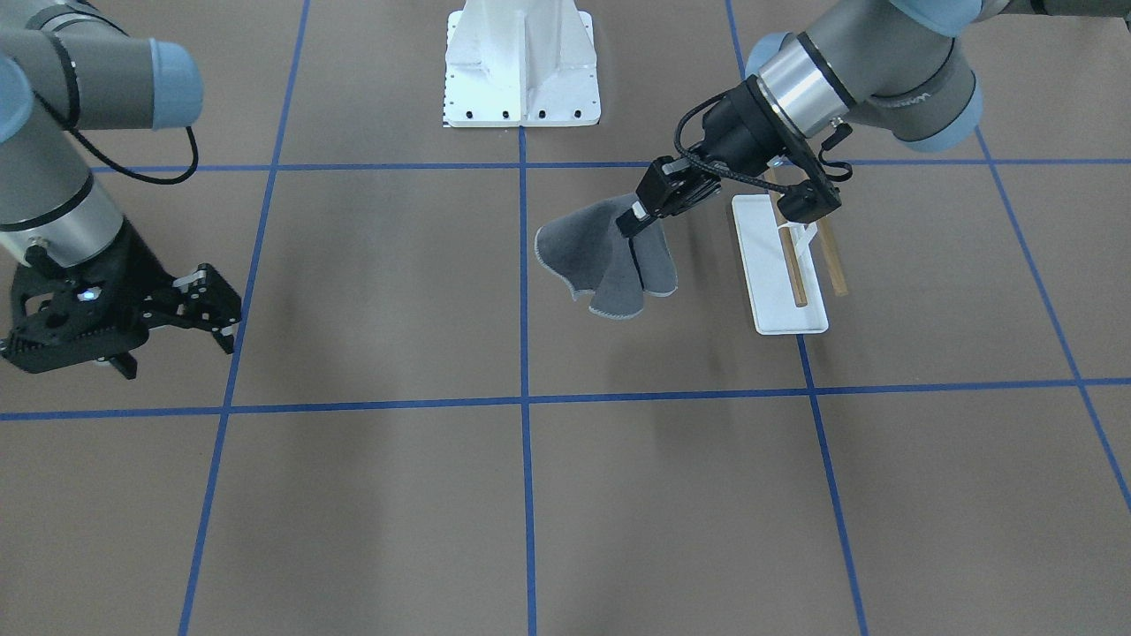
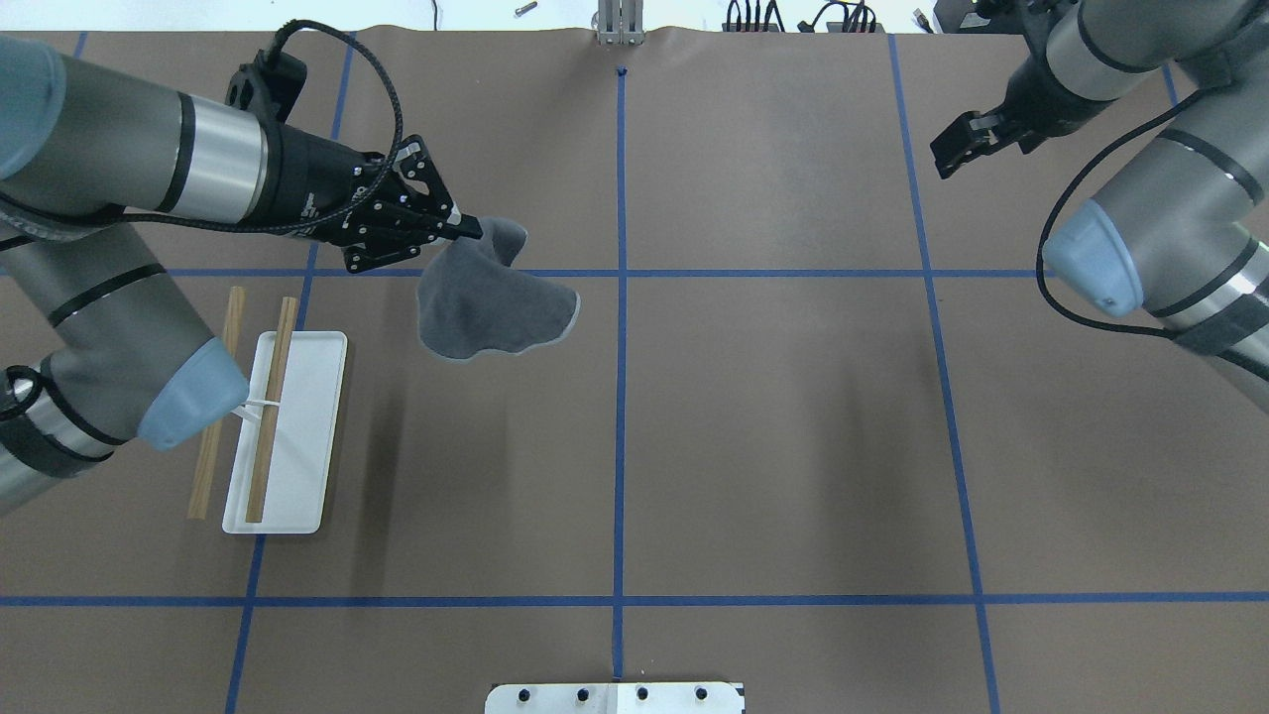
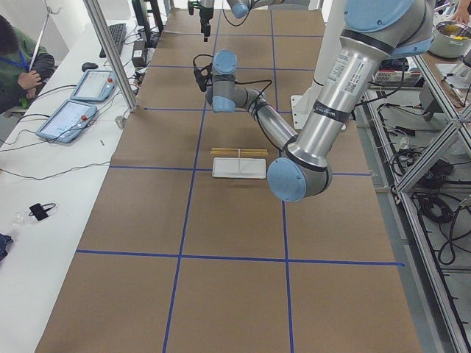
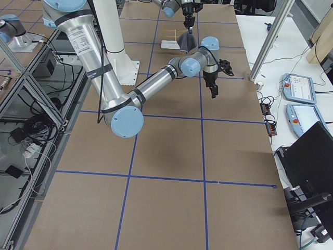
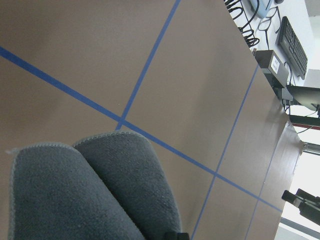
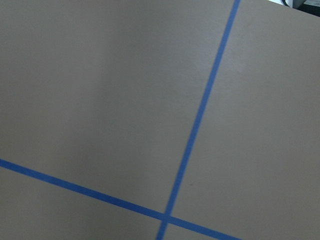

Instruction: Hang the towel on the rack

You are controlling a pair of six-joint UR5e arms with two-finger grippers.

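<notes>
Overhead exterior: pinching towel [image 2: 496, 307] by one corner in left fingers [image 2: 464, 227], dangling it above tabletop [image 2: 793, 446] near rack [image 2: 297, 496], likely letting cloth fall open for draping over dowels [image 2: 270, 407]. Holding right fingers [image 1: 212, 300] spread, empty, well apart.

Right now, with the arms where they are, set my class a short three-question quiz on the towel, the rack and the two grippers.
1. True or false: the towel already hangs over the rack.
2. Which gripper holds the towel? A the left gripper; B the right gripper; C neither.
3. Fill in: the rack's two wooden bars stand over a flat ___ base.

Key: 1 false; 2 A; 3 white.
</notes>
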